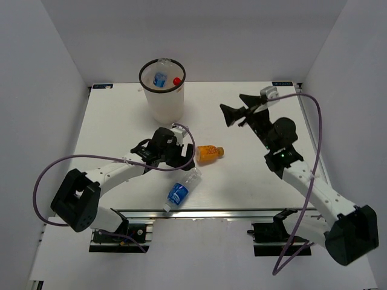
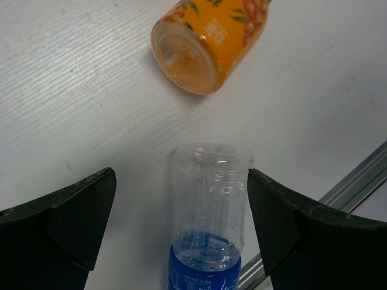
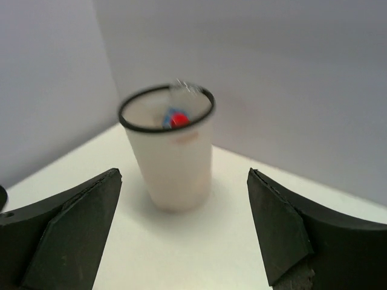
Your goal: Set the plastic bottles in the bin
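Note:
A clear plastic bottle with a blue label [image 1: 181,190] lies near the table's front edge. Its clear base end [image 2: 208,193] sits between the fingers of my left gripper [image 1: 184,158] [image 2: 181,175], which is open and above it without touching. An orange bottle [image 1: 210,153] [image 2: 205,42] lies on its side just beyond, base toward the left wrist camera. The white bin [image 1: 162,99] [image 3: 172,157] stands at the back. Inside it are a blue-labelled bottle [image 1: 160,79] and a red cap [image 1: 176,80] [image 3: 178,121]. My right gripper [image 1: 236,109] [image 3: 184,175] is open, empty, raised, and faces the bin.
An aluminium rail [image 1: 211,212] [image 2: 357,175] runs along the table's front edge, close to the blue-labelled bottle. White walls enclose the table on the left, right and back. A purple cable [image 1: 48,175] loops off the left arm.

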### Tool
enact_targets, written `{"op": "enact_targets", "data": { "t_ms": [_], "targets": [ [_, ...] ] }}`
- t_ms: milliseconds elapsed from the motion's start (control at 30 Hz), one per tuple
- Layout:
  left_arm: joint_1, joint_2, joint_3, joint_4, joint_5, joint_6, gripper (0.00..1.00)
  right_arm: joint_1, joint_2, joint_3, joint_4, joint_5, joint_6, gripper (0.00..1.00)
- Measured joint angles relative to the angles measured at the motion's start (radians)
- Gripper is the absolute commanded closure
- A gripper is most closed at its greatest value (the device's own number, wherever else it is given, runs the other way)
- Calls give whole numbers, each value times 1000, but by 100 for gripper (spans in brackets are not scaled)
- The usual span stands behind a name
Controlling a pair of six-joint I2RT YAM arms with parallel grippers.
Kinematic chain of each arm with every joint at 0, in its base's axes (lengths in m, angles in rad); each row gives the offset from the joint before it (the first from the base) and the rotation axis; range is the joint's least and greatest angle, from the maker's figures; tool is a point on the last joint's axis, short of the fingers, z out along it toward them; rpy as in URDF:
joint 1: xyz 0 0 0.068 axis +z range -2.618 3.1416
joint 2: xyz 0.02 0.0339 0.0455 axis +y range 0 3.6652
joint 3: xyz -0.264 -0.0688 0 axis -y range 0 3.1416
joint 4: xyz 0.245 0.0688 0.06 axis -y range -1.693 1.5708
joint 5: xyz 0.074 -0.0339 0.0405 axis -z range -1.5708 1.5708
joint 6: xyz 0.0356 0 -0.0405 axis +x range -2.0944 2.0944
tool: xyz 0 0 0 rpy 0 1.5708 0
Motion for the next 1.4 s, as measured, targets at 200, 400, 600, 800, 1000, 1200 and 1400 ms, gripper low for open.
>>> {"op": "enact_targets", "data": {
  "t_ms": [200,400,600,800,1000,1200,1400],
  "targets": [
    [-65,71,4,-18,-27,-12,2,-10,-215,-216,-56,170,-1,11],
    [-154,176,11,-56,-35,-32,3,-13,-314,-295,-92,259,11,11],
    [-165,191,24,-81,-61,-66,61,-13,-318,-322,-132,301,21,11],
    [-167,180,139,-145,-177,-58,86,-13,-317,-323,-141,306,23,11],
    [-143,132,388,-120,-410,-28,87,-18,-301,-324,-141,318,19,11],
    [66,70,536,87,-539,31,81,-36,-264,-324,-141,332,13,11],
    [280,144,715,329,-572,72,82,-52,-187,-324,-132,326,13,11]
  ]
}}
